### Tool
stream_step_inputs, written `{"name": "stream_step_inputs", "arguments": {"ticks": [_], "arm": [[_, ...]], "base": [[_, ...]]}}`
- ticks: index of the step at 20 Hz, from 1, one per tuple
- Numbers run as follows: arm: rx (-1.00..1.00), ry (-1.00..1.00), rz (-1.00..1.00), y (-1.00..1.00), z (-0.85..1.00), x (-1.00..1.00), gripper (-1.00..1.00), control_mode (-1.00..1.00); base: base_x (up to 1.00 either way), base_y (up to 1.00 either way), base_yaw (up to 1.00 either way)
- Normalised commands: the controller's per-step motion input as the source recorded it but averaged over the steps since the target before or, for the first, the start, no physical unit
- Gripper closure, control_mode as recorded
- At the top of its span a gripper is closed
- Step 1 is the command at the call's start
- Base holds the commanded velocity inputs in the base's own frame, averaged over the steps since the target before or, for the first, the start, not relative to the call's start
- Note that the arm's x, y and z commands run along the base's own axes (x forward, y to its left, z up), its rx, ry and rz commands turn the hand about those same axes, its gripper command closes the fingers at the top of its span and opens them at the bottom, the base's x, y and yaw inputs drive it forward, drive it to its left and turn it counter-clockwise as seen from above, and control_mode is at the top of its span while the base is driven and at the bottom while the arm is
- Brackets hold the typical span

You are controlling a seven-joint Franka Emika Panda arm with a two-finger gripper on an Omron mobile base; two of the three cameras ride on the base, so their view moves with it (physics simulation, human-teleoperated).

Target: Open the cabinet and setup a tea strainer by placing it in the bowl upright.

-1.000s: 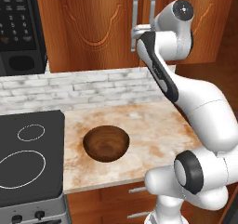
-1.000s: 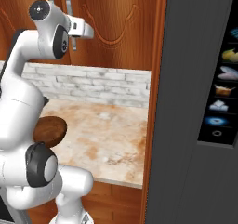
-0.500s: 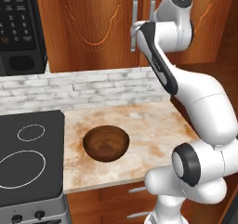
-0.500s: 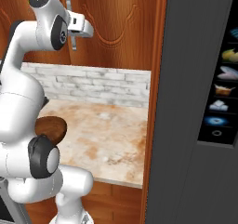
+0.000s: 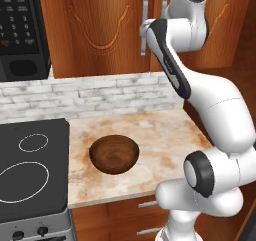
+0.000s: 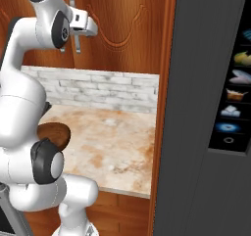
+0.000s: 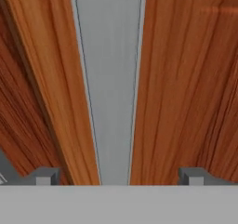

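Up at the cabinet (image 5: 105,30), toward twelve o'clock over the counter, the gripper (image 7: 118,175) sits square on a door handle (image 7: 111,79). Its jaws stand wide, one fingertip either side of the silver bar, not touching it and holding nothing. Both doors look shut, so the opening step appears to be in hand. The next move likely calls for closing on the bar, then pulling the door out along its hinge arc.

No tea strainer can be seen; it is presumably behind the doors. The bowl (image 5: 114,154) sits empty on the counter (image 5: 165,135), near six o'clock below the handles.

This mottled tan counter has a grey brick backsplash (image 5: 90,92) behind it. A black stove (image 5: 30,175) lies at nine o'clock, a microwave (image 5: 22,30) above it. At three o'clock stands a tall dark panel (image 6: 206,107).
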Motion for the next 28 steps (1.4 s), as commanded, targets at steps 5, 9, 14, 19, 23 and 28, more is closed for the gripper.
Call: {"name": "stream_step_inputs", "arguments": {"ticks": [5, 9, 14, 19, 23, 28], "arm": [[0.0, -0.17, 0.0, 0.08, -0.16, 0.05, -1.0, -1.0], [0.0, -0.23, 0.0, 0.0, -0.08, 0.2, -1.0, -1.0], [0.0, -0.01, 0.0, -0.1, -0.01, 0.51, -1.0, -1.0], [0.0, 0.0, 0.0, -0.01, 0.0, 0.61, -1.0, -1.0], [0.0, -0.02, 0.0, 0.0, -0.09, 0.51, -1.0, -1.0], [0.0, 0.0, 0.0, 0.0, 0.0, 0.34, 1.0, -1.0]], "base": [[0.0, 0.0, 0.0], [0.0, 0.0, 0.0], [0.0, 0.0, 0.0], [0.0, 0.0, 0.0], [0.0, 0.0, 0.0], [0.0, 0.0, 0.0]]}}
